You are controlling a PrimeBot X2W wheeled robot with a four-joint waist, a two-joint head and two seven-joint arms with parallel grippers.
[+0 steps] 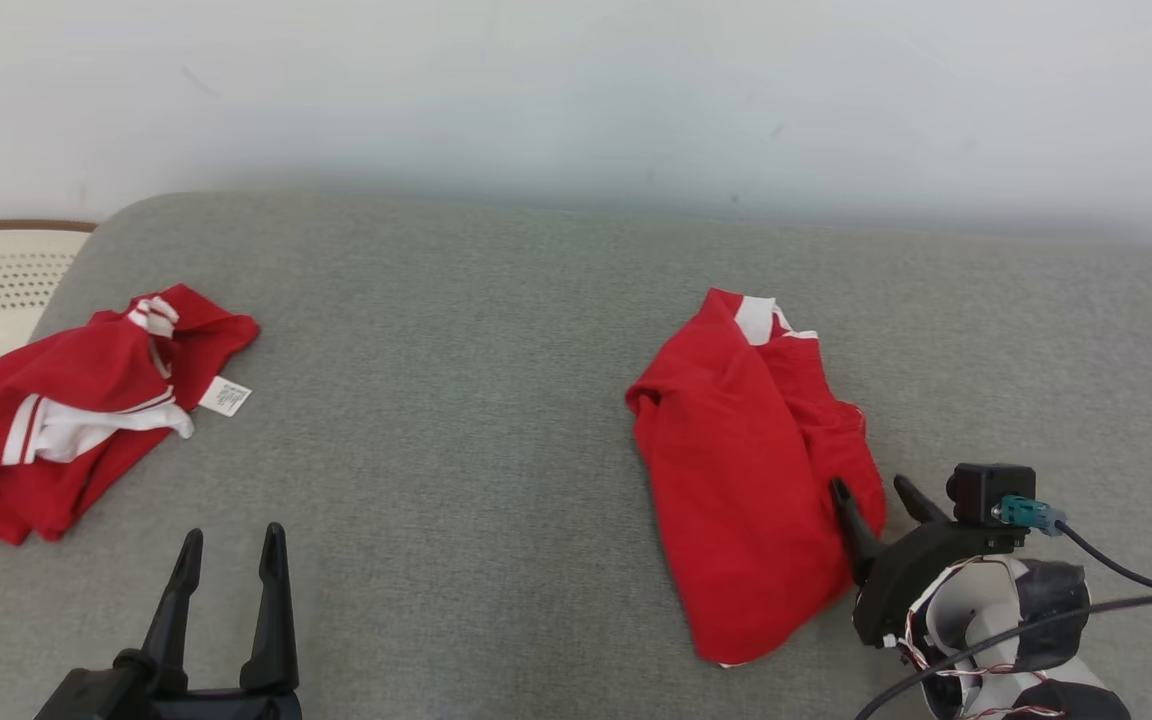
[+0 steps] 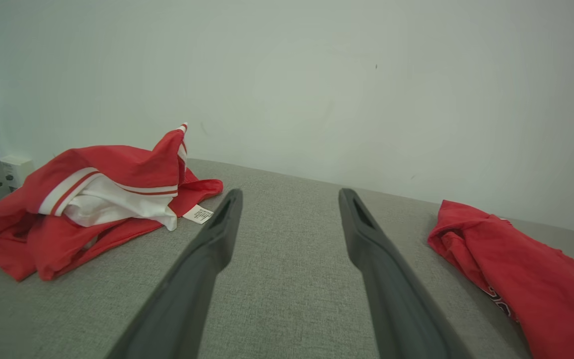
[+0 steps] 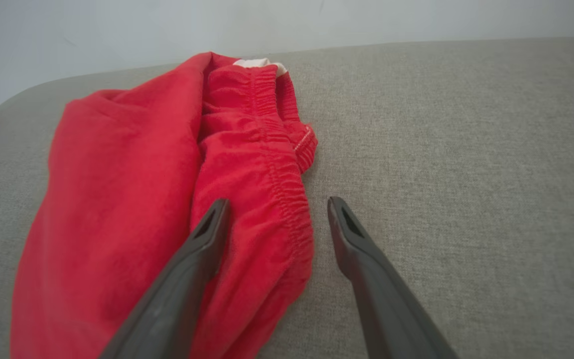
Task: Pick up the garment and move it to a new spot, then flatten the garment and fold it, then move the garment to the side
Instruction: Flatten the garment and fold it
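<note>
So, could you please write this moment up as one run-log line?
left gripper: open, over grey cushion | right gripper: open, astride waistband edge of red garment | second red garment: crumpled, left, untouched

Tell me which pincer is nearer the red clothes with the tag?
Left. The left pincer sits near the tagged clothes, not touching; the right pincer is far off, at the other red garment.

Grey fabric surface (image 1: pixel 496 400), rounded far-left corner, far edge along the wall. Two items lie on it, well apart. Crumpled red garment (image 1: pixel 56 440) with white stripes at the left edge, white label (image 1: pixel 225 396) showing. Bunched red garment (image 1: pixel 746 470) right of centre.
</note>
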